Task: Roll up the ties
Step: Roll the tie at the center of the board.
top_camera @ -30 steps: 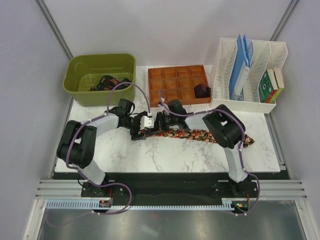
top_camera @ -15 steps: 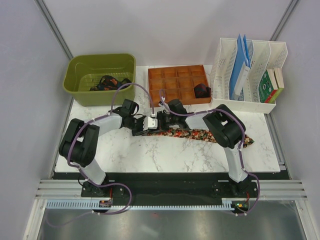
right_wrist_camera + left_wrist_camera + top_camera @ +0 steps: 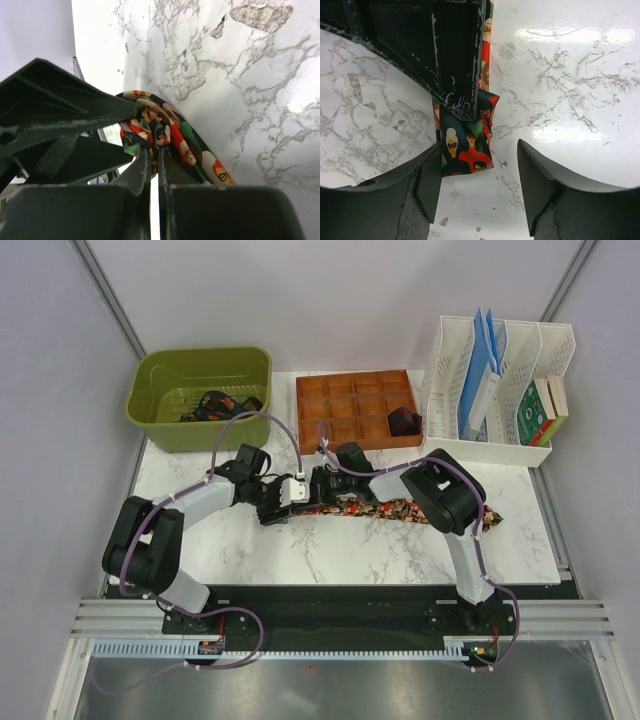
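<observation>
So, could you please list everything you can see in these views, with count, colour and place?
Patterned tie: one, red, green and orange on black, laid across mid-table.
Dark ties: tangled, count unclear, inside the basin.
Rolled tie: one, dark, in a right-hand tray compartment.
Basin: one, green, far left.
Tray: one, brown, compartmented, far centre.
File rack: one, white, far right.
Folders: at least two, blue, upright in the rack.
Books: two, green with pale page edges, rack's right slot.
Table: one, white marble.
Left gripper: open, around the patterned tie's end.
Right gripper: shut on the patterned tie.
</observation>
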### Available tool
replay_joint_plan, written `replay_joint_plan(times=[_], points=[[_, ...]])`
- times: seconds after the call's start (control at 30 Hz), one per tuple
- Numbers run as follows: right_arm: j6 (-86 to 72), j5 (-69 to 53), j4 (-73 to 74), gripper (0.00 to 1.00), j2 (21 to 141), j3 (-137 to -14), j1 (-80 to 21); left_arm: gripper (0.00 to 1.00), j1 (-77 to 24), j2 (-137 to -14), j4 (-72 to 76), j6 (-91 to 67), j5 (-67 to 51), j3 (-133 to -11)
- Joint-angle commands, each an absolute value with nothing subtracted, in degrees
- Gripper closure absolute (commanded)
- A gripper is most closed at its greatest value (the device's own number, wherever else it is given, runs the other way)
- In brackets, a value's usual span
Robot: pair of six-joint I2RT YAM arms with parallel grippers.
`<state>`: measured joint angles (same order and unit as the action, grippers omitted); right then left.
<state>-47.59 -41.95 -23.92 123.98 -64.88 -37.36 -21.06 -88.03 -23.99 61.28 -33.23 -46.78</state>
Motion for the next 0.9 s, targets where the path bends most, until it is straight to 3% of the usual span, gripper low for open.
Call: replay_joint_plan(times=[0.0, 0.23, 0.27, 0.37, 0.43, 0.87], points=[[-48.07, -42.19, -27.51, 1.0, 125.77, -63.55, -36.56, 0.33, -19.95, -88.77, -23.38, 59.41, -32.87, -47.55], [-48.34, -42.36, -28.39, 1.0, 126.39, -62.58, -35.6, 0.34, -19.69, -91.14, -21.89, 61.7, -31.29, -48.34], [-48.6, -42.45, -28.74, 1.0, 126.65, -62.49, -35.68, 0.37, -19.69, -91.23, -21.97, 61.7, -31.46, -48.51], [-49.22, -42.36, -29.26, 1.0, 127.0, -62.31, -35.6, 0.59, -19.69, -91.32, -22.06, 60.65, -31.99, -50.01], [-49.48, -42.19, -29.35, 1.0, 127.09, -62.31, -35.6, 0.62, -19.78, -90.53, -21.97, 59.68, -32.52, -51.32], [-52.03, -41.75, -31.46, 0.99, 127.79, -62.75, -35.59, 0.63, -22.59, -96.23, -26.63, 54.49, -40.25, -59.5]])
